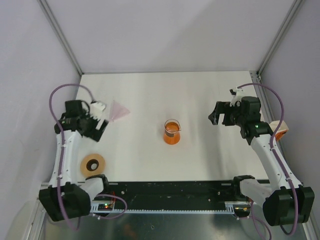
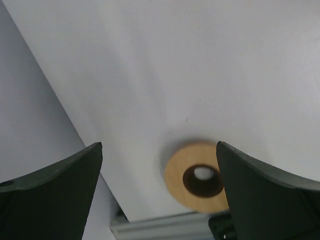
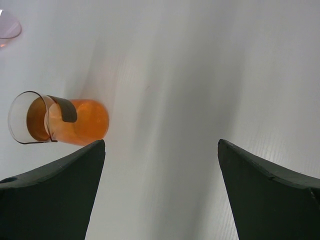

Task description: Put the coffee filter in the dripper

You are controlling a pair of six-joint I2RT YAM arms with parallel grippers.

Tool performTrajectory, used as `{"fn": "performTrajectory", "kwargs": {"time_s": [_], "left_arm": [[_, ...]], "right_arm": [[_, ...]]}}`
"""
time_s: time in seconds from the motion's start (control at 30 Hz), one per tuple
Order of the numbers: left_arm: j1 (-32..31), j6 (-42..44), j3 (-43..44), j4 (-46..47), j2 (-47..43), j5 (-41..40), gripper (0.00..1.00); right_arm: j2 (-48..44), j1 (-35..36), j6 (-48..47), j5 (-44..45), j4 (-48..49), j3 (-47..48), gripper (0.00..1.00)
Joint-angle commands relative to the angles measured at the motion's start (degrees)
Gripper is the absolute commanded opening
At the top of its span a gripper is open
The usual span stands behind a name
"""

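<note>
White tabletop (image 1: 150,90), pale walls. Coffee filter (image 1: 119,110) lies beside left gripper (image 2: 159,146), jaws apart, empty. Dripper (image 1: 172,132) mid-table, no filter inside. Right gripper (image 3: 161,142) spread, empty. Pickup and placement remain.

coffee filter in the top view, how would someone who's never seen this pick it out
Start at the white table and go to its left side, farther back than the wooden ring. The coffee filter lies there: a thin, pale-pink paper wedge, unlike the upright orange dripper at the centre.
</note>
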Motion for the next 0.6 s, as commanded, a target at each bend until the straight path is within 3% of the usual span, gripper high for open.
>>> {"fn": "performTrajectory", "kwargs": {"time_s": [0.0, 0.1, 0.2, 0.4, 0.57], "left_arm": [[16.06, 11.84, -7.30, -2.59, -2.06, -0.09, 0.99], [26.15, 16.20, -10.89, -2.57, -1.42, 4.35, 0.95], [31.08, 18.77, -13.80, -1.90, -1.66, 8.76, 0.93], [33.47, 18.98, -20.28, 3.52, -2.95, 9.28, 0.88], [34.73, 20.14, -22.94, 6.70, -1.42, 9.49, 0.76]], "right_arm": [[-0.69, 0.96, 3.01, -1.83, 3.22, 2.50, 0.99], [0.03, 2.43, 4.27, -1.15, 2.96, 3.69, 0.99], [1.14, 5.08, 5.02, 0.69, 2.26, 4.86, 0.99], [2.49, 10.88, 4.72, 6.52, 0.46, 6.93, 0.99], [2.99, 13.03, 4.90, 8.64, 0.29, 7.34, 0.99]]}}
